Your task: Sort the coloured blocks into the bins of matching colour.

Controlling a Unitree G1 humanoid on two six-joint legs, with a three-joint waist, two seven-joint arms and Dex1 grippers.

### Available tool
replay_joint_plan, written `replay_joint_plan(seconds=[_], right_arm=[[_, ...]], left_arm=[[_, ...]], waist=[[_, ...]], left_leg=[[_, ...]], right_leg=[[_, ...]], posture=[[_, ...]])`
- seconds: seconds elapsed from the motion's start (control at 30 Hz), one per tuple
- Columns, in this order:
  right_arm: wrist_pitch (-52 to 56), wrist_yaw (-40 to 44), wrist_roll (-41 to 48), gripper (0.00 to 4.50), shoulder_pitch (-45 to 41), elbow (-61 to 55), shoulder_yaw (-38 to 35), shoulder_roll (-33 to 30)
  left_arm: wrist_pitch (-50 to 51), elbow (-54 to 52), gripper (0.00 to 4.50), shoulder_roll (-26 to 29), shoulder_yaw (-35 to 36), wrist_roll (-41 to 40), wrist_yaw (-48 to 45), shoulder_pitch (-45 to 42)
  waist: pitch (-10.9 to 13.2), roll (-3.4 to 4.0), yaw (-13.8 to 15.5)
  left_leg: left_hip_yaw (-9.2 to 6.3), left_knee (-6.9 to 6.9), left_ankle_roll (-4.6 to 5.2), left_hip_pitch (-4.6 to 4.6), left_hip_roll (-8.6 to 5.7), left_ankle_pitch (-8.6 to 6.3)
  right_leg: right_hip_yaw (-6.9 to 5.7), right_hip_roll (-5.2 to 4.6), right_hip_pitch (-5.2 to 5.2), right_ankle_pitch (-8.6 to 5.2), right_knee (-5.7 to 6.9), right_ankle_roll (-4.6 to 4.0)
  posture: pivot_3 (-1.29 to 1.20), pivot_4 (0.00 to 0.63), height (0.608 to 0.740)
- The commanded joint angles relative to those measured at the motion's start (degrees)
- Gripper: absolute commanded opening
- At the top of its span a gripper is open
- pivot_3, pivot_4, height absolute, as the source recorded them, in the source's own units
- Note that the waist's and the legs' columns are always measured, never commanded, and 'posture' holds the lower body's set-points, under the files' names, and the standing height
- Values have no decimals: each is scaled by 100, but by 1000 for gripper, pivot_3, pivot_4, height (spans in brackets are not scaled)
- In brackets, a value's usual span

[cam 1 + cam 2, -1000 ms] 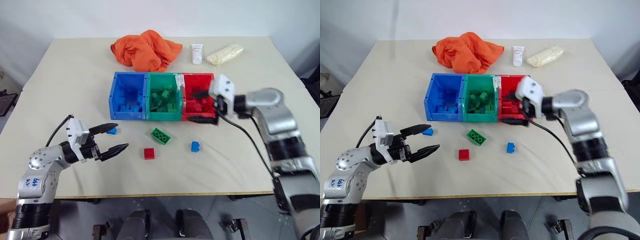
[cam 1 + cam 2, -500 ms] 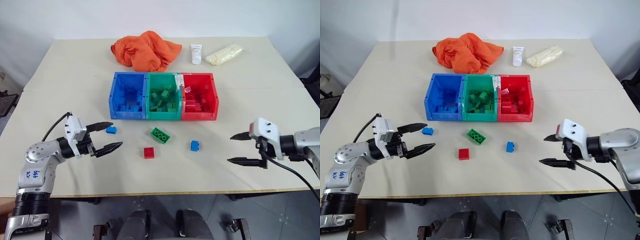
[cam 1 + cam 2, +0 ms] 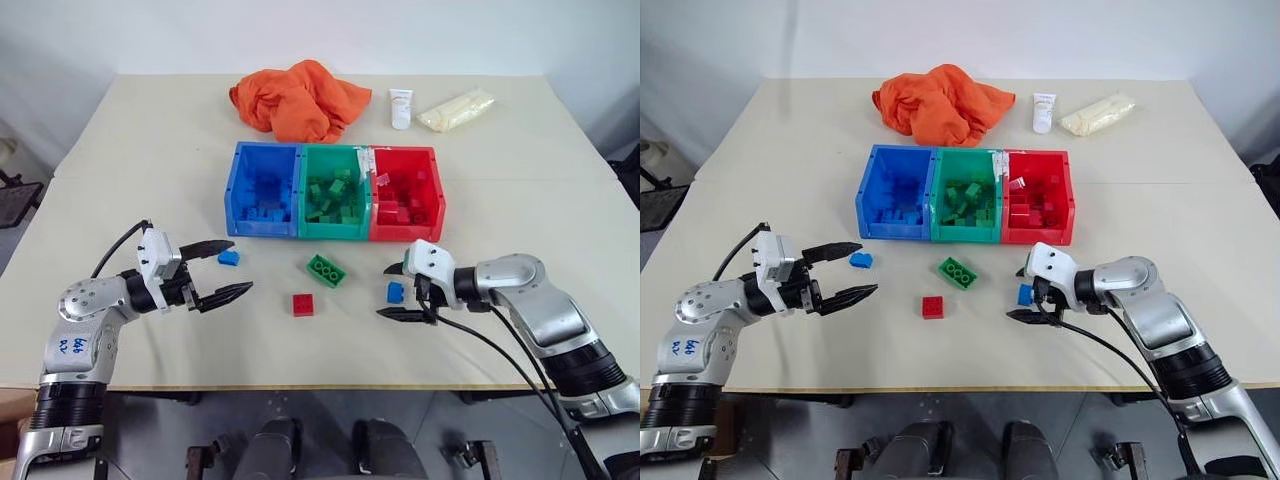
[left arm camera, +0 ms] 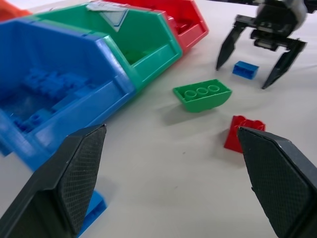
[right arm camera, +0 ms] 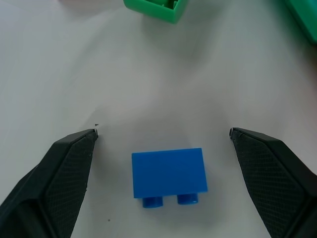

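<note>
The right tool [image 3: 397, 292] is spread wide, and a small blue block [image 5: 168, 173] lies on the bench [image 3: 520, 200] between its two fingers, touching neither. A green block [image 3: 324, 270] sits just beyond that tool, toward the bins [image 3: 335, 191], which stand further off in a joined row: blue, green and red, each with blocks of its own colour inside.

The left tool [image 3: 222, 269] is also spread wide and grips nothing. A second blue block [image 3: 228, 258] lies just beside its far finger, on the inner side; whether they touch cannot be told. A red block [image 3: 302, 305] rests ahead of this tool's tips, well apart from them, about midway between the two tools. The green block lies a little past the red one, nearer the bins.

Seen along the left tool, the right tool stands straddling its blue block, fingertips down near the bench on either side.
</note>
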Motion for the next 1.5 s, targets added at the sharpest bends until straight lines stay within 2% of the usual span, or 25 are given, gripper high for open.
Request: replay_joint_plan(seconds=[0.03, 0.27, 0.43, 0.53, 0.77, 0.87, 1.03, 1.2, 1.27, 1.33, 1.4, 1.5], right_arm=[[-118, -88, -112, 3845, 24, 77, -54, 10], [-320, -64, -9, 1475, 186, 120, -226, -57], [-195, -46, 290, 1463, 37, -67, -504, 22], [15, -80, 561, 1463, -336, -216, -639, 234], [-15, -634, 501, 1463, -1739, 526, -467, 1483], [-648, -1121, 208, 1463, -2569, 1740, -380, 2317], [-2023, -1903, -375, 1463, -4092, 4482, -285, 3588], [-2715, -2492, -611, 1463, -5061, 6316, -449, 4374], [-2603, -2480, -754, 2172, -5224, 6730, -406, 4457], [-2929, -2525, -861, 2709, -5238, 6877, -405, 4485], [-3070, -2640, -740, 3363, -5239, 6890, -640, 4461], [-3299, -2310, -753, 4450, -5095, 6693, -715, 4280]], left_arm=[[34, -333, 4500, 94, 246, -114, 100, 153], [111, -529, 4500, 60, 298, -137, 204, 277], [95, -488, 4500, 60, 303, -127, 206, 252], [72, -458, 4500, 50, 304, -121, 210, 236], [57, -524, 4500, -19, 263, -108, 262, 267], [60, -611, 4500, -35, 279, -127, 280, 319], [55, -678, 4500, -8, 328, -106, 342, 340], [66, -746, 4500, -19, 337, -97, 411, 374], [75, -778, 4500, -26, 336, -97, 452, 380], [85, -817, 4500, -31, 335, -104, 493, 387], [96, -838, 4500, -32, 341, -120, 524, 393], [100, -844, 4500, -38, 336, -127, 538, 416]], waist=[[0, 0, -1], [-1, -1, 5], [-1, -1, 3], [0, -1, -24], [-1, -1, -150], [-1, -3, -161], [-1, -2, -232], [-2, -2, -321], [-2, -3, -314], [-2, -3, -308], [-1, -2, -319], [-1, -2, -337]], left_leg=[[0, 0, 0, 1, 1, 0], [1, 6, 0, 1, 0, 0], [1, 10, 0, 1, -1, 0], [1, 9, 0, 1, 0, 0], [-4, 2, -7, 4, 5, -1], [-6, 4, -7, 4, -2, -2], [-3, 3, -8, 3, -2, -2], [-15, -12, -11, 3, -4, 0], [-21, -16, -12, 3, -4, 0], [-32, -16, -12, 3, -7, 0], [-33, -16, -12, 2, -12, 0], [-32, -20, -16, 1, -9, 2]], right_leg=[[0, 0, 0, 0, 0, 0], [1, 0, 2, 0, 4, 0], [1, 0, 2, 0, 6, 0], [1, 0, 1, 0, 12, 0], [1, 4, -14, 0, 39, -1], [1, 2, -15, 0, 44, -1], [4, 2, -40, 0, 75, -1], [3, 5, -45, 0, 85, -1], [4, 7, -46, 0, 85, -1], [8, 7, -42, 0, 85, -2], [16, 7, -43, 1, 84, -2], [16, 9, -48, 1, 85, -2]], posture=[[0, 150, 740], [0, 150, 740], [0, 150, 740], [0, 150, 740], [0, 150, 740], [0, 150, 740], [0, 150, 740], [0, 150, 740], [0, 150, 740], [0, 150, 740], [0, 150, 740], [0, 150, 740]])
